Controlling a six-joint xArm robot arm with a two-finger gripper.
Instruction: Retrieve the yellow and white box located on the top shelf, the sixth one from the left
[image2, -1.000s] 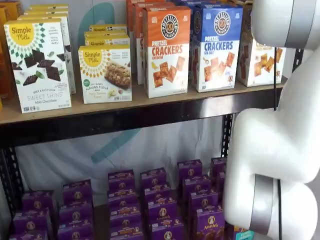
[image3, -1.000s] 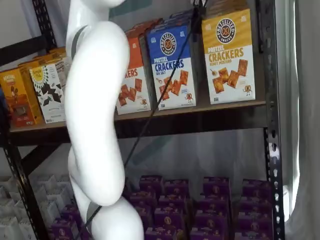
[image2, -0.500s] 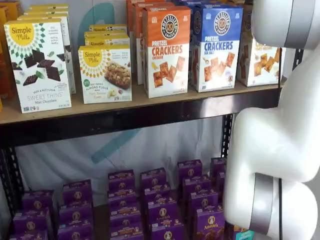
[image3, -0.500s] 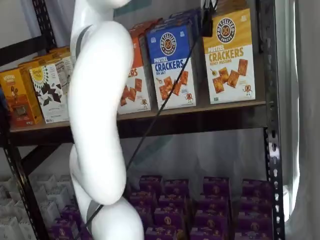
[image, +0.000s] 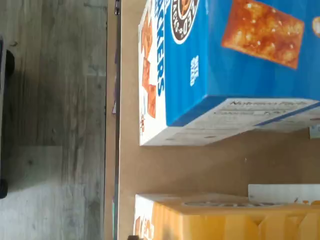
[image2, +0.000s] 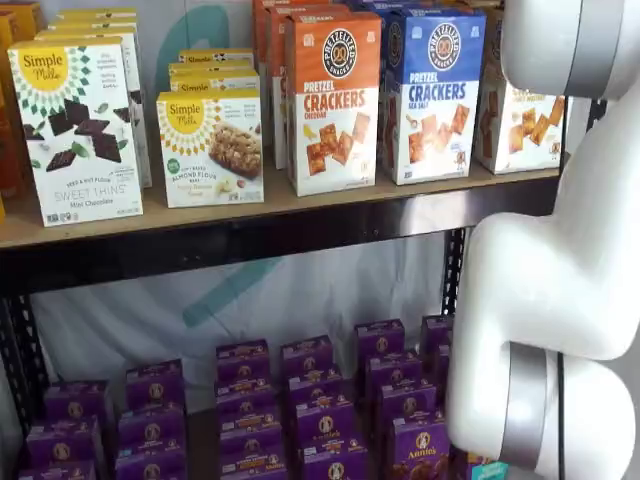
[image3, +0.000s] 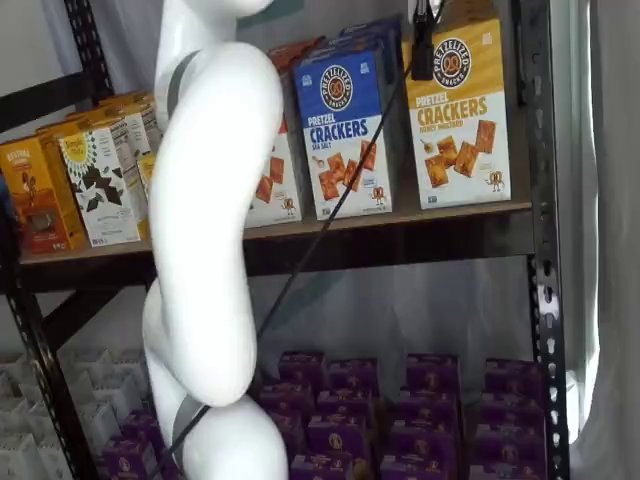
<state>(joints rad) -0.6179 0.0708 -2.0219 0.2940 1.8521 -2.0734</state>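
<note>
The yellow and white box (image3: 460, 110) stands at the right end of the top shelf (image3: 400, 228), its face showing the round dark logo and square brown crackers. In a shelf view (image2: 520, 118) the white arm covers part of it. In the wrist view its yellow top (image: 225, 220) lies close to the camera. My gripper (image3: 422, 50) shows only as a black finger hanging from the view's upper edge with a cable beside it, in front of the upper left part of this box. I cannot tell whether it is open.
A blue-topped cracker box (image3: 345, 125) stands just left of the yellow one, also in the wrist view (image: 225, 60). An orange-topped cracker box (image2: 335, 100) is further left. A black upright (image3: 540, 200) stands right of the yellow box. Purple boxes (image2: 320, 400) fill the lower shelf.
The white arm has shifted to the right, and the black finger has come lower, down in front of the yellow box's left edge. The boxes have not moved.
</note>
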